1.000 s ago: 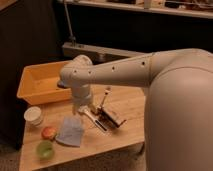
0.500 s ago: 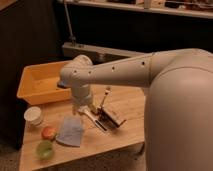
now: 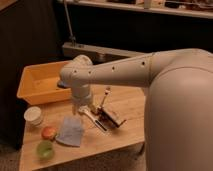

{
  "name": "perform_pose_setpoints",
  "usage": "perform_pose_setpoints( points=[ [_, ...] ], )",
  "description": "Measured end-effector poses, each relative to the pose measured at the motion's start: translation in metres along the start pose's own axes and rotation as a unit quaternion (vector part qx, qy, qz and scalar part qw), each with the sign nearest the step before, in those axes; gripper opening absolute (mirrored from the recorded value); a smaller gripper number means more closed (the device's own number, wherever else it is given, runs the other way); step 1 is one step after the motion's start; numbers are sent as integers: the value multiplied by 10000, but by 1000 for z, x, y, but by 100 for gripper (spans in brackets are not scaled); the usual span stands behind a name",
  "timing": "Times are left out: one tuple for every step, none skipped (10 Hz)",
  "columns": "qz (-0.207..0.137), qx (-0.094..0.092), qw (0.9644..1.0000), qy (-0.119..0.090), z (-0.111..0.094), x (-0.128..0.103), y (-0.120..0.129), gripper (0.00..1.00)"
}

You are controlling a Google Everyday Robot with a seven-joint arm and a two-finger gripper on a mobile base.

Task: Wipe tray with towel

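On the wooden table (image 3: pixel 129 102), just in front of the tray (image 3: pixel 36 97), the towel (image 3: pixel 70 131) lies flat, not picked up yet. The gripper (image 3: pixel 83 111) hangs off the bent wrist right above the towel's upper right corner. It's partly open, and it isn't touching the cloth.

So my read is that we're at the grab-the-towel step and no wiping has started. The next move needs a short drop onto the cloth and a firm pinch (floppy fabric likes to slip out), then a lift and a swing left over the tray wall.

Things to dodge are the white cup (image 3: pixel 33 116) and the green cup (image 3: pixel 45 149) on the left, plus the metal clutter (image 3: pixel 108 119) just to the right. There's also a dark blue lump (image 3: pixel 62 85) sitting in the tray's near right corner.
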State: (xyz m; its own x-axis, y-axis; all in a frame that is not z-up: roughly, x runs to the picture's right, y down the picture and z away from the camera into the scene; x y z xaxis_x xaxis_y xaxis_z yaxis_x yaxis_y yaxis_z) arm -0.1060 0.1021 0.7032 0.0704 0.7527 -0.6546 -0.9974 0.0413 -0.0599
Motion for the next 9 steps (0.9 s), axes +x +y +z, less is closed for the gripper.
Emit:
perform_pose_setpoints(
  points=[
    [-24, 17, 10000, -9, 0, 1, 0, 65],
    [-313, 30, 9995, -20, 0, 2, 1, 65],
    [-631, 46, 9980, -26, 0, 2, 1, 65],
    [-1177, 65, 9930, 8, 0, 3, 1, 65],
    [-1854, 89, 9826, 49, 0, 5, 2, 65],
    [-2562, 93, 9665, 126, -1, 6, 1, 65],
    [-3023, 53, 9530, 207, -1, 7, 1, 65],
    [-3564, 2, 9339, 296, -1, 8, 1, 65],
    [-4247, -83, 9047, 321, -1, 11, 0, 65]
  ],
)
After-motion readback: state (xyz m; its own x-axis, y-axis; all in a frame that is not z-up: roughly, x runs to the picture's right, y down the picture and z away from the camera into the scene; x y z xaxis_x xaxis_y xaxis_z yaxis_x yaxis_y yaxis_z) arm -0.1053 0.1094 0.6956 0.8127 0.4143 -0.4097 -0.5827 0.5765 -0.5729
